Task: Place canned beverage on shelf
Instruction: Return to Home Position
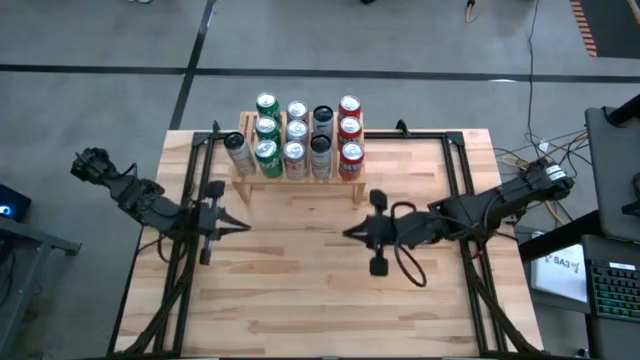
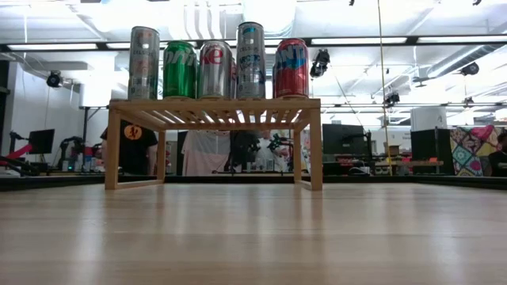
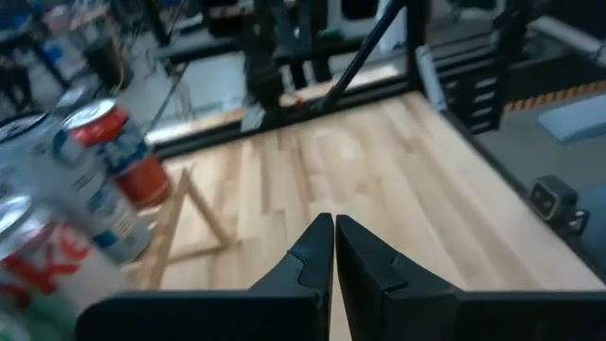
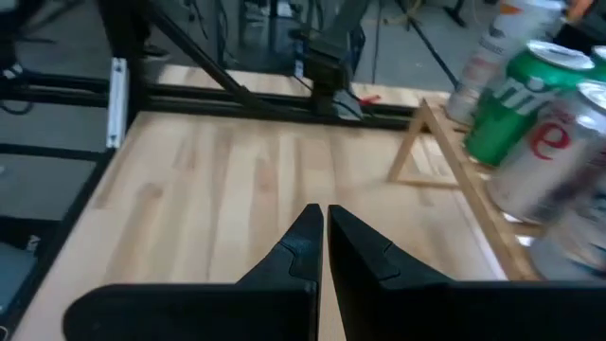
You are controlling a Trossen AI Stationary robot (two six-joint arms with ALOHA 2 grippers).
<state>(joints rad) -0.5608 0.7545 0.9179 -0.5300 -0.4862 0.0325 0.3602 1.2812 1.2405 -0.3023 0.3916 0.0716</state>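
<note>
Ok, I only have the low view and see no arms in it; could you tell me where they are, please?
Observer: Both are over the table, on the near side of the shelf; the left gripper and right gripper face each other.
Operator: Thanks. Is either one holding a can?
Observer: No, the wrist views show both grippers shut and empty.
Operator: And are there cans behind the front row?
Observer: Yes; the green cans, for one, stand three deep.
</note>
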